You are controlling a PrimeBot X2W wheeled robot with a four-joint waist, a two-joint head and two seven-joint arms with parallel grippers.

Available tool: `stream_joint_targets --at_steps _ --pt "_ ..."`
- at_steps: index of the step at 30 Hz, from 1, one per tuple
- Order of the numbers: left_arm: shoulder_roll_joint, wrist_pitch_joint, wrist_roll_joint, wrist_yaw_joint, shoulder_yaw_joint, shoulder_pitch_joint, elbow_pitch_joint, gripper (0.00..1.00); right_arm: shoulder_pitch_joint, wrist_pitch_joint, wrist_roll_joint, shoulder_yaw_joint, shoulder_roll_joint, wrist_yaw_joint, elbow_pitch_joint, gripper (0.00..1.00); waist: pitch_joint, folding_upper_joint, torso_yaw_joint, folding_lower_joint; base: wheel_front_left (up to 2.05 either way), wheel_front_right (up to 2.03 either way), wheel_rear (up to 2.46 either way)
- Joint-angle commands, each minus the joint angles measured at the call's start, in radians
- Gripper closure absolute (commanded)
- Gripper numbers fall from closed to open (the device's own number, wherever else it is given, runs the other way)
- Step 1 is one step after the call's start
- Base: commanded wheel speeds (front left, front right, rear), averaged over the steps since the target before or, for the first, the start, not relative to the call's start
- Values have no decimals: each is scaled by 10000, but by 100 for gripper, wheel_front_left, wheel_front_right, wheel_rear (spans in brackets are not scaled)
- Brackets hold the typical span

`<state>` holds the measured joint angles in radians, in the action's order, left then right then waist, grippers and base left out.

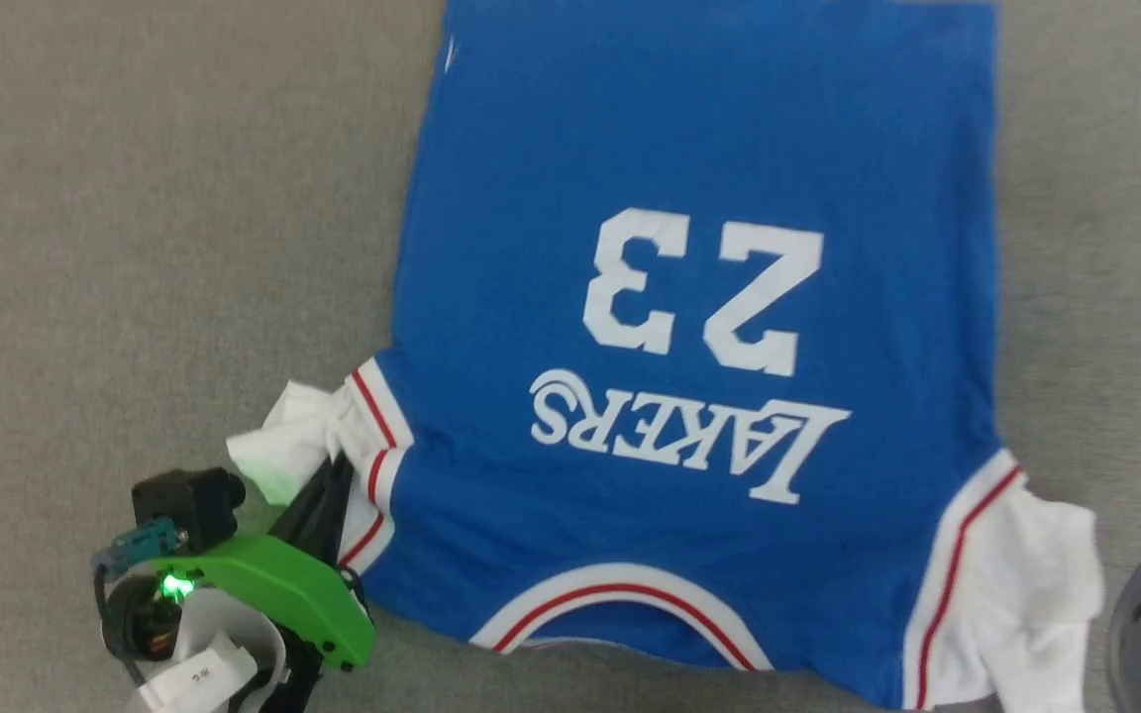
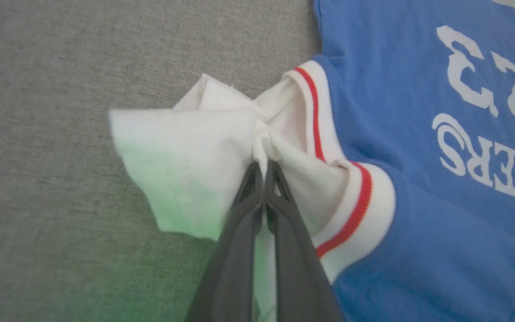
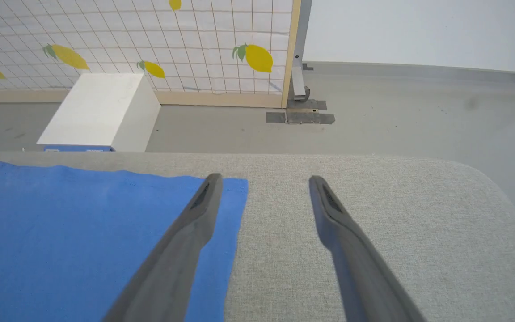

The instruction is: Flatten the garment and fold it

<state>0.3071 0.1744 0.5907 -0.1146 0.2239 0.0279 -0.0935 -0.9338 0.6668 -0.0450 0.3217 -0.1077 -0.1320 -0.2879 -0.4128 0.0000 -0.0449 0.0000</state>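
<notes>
The garment (image 1: 689, 149), a royal-blue jersey T-shirt with white short sleeves, red-and-white striped trim, white "LAKERS" lettering and the number 23, lies spread print-up on the grey fabric-covered surface (image 1: 135, 198). Its collar is toward the robot and its body runs away from it. The left hand (image 1: 338, 465) is clenched, its two long dark fingers (image 2: 248, 197) pressed together on a pinch of the white left sleeve (image 2: 186, 152), just beside the striped trim. The cloth gathers into creases at the pinch and fans out beyond it over the surface, tinted green near the hand. The white right sleeve (image 1: 1026, 584) lies crumpled at the garment's other side. The right hand (image 3: 264, 178) is released, its fingers spread wide with nothing between them. It is at a far corner of the blue cloth, one finger over the garment and the other over bare surface (image 3: 373, 201). It touches neither. Beyond the surface's edge are a grey floor (image 3: 418, 103), a white box (image 3: 101, 107) and a lemon-printed grid panel (image 3: 150, 36).
</notes>
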Motion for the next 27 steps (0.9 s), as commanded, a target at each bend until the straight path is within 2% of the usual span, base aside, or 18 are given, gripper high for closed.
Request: stream_joint_targets --at_steps 1,7,13,19,20,22,25,27 --pt "36 -74 -10 48 -23 174 -145 100 -381 429 -435 -32 -142 13 -274 0 -1716 0 -947 0 0 0 0" --pt "95 -194 -1 87 -38 108 -932 100 -1524 1948 -1532 -174 -442 13 -885 0 -2636 0 -1247 0 0 0 0" --pt "146 -196 9 73 -5 -50 -1479 100 -2087 2469 -1843 -601 -580 13 -1087 0 -3291 0 -1319 0 0 0 0" --pt "164 -191 -3 45 38 -73 -1613 100 -2134 2867 -1764 -839 -619 13 -1394 0 -3404 0 -1233 0 0 0 0" --pt "169 -189 -14 36 47 -67 -1610 100 -2129 2992 -1684 -823 -598 13 -1453 64 -3359 0 -1202 0 0 0 0" --pt "179 -200 -29 15 46 -66 -1593 100 -2097 3134 -1546 -836 -600 13 -1490 100 -3201 0 -1124 0 0 0 0" --pt "216 -198 -54 -10 41 -75 -1534 100 -2034 3231 -1393 -917 -715 13 -1366 100 -2828 0 -961 0 0 0 0" --pt "294 -133 -89 -54 42 -96 -1359 100 -1850 2919 -789 -1209 -1023 13 -1001 100 -2014 0 -693 0 0 0 0"
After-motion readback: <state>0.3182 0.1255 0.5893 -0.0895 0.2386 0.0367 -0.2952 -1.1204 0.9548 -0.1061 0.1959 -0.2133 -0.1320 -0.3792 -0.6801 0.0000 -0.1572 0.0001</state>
